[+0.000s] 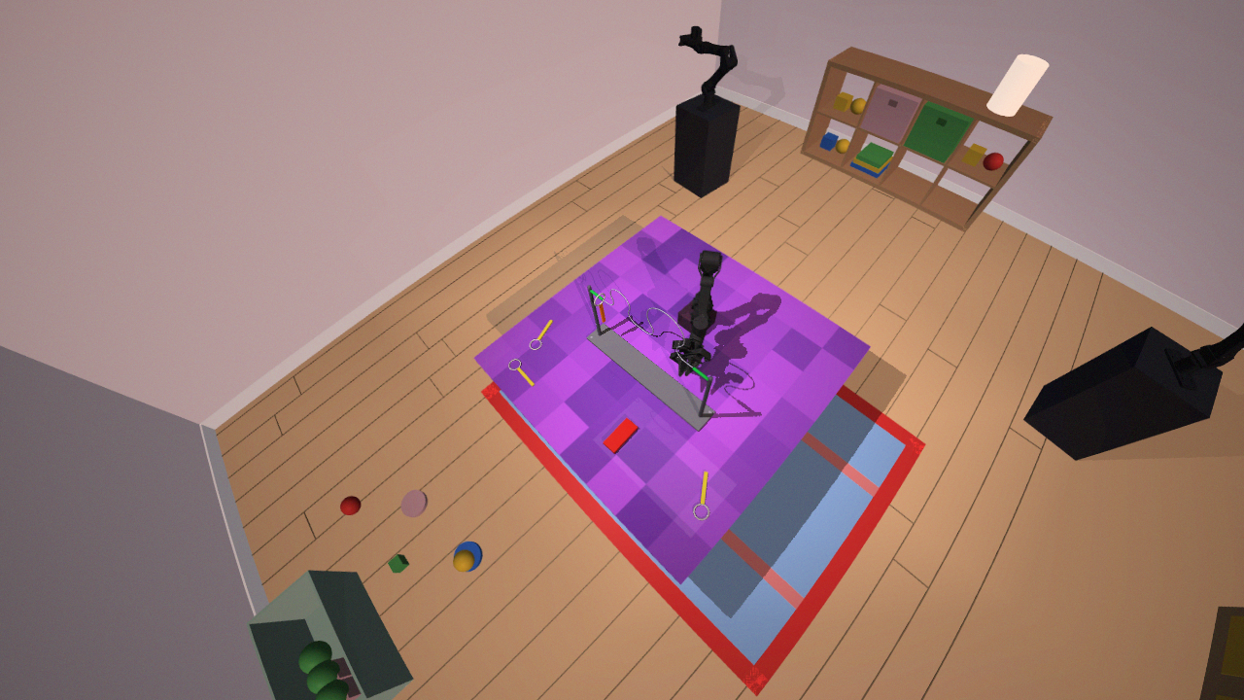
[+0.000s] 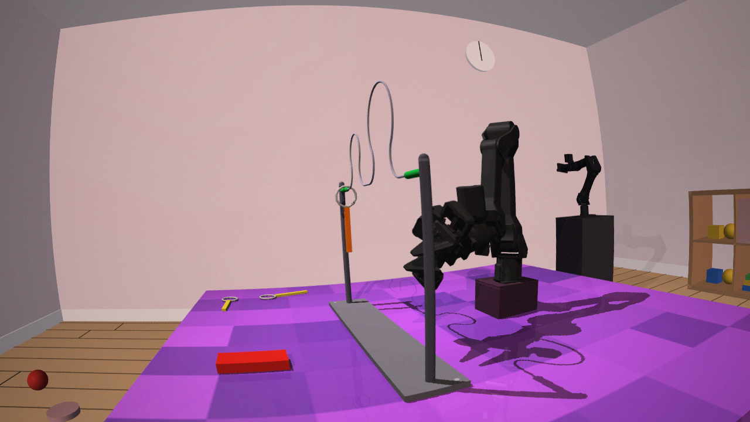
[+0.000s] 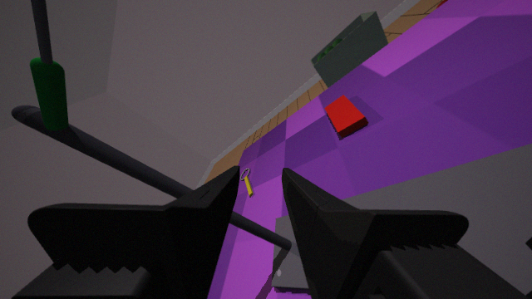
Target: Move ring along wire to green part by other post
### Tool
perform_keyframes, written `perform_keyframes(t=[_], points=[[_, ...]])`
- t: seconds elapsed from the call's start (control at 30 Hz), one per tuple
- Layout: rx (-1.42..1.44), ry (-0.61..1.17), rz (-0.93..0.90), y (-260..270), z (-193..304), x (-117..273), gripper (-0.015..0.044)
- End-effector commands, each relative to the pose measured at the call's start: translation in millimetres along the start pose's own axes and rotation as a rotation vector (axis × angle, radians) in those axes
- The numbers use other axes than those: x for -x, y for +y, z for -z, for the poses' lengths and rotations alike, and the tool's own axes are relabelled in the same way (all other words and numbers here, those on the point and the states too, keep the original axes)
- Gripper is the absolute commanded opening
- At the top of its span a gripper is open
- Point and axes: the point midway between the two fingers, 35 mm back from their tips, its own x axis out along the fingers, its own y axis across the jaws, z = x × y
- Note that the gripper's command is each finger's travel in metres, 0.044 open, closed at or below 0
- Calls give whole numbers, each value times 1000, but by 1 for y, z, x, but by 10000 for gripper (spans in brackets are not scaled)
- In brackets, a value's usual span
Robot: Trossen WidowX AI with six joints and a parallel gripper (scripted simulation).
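The ring (image 2: 336,197) hangs on the far green part (image 2: 344,189) beside the far post (image 2: 345,267) (image 1: 595,313). Its orange handle (image 2: 347,230) (image 1: 602,311) points down. The grey wire (image 2: 392,115) rises in loops towards the near green part (image 2: 411,173) (image 3: 50,95) at the near post (image 2: 428,235) (image 3: 125,162). My gripper (image 3: 261,172) (image 2: 420,274) is partly open and empty. It is beside the near post, lower than the wire and far from the handle. The near post hides part of it in the exterior view; contact there cannot be told. The ring is out of the wrist view.
The posts stand on a grey base plate (image 1: 647,378) (image 2: 377,341). A red block (image 1: 620,435) (image 2: 252,361) (image 3: 346,116) lies in front of it. Two yellow-handled rings lie towards the far end, and another yellow handle (image 1: 704,487) with its ring lies near the front corner.
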Motion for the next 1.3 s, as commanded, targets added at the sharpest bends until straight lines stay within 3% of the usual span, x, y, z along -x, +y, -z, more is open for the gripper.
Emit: perform_keyframes(t=[0.0,0.63,1.27], points=[[67,-25,23,-22,-24,-9,160],[336,-104,109,-123,-121,-2,160],[617,-182,205,-223,-195,80,160]])
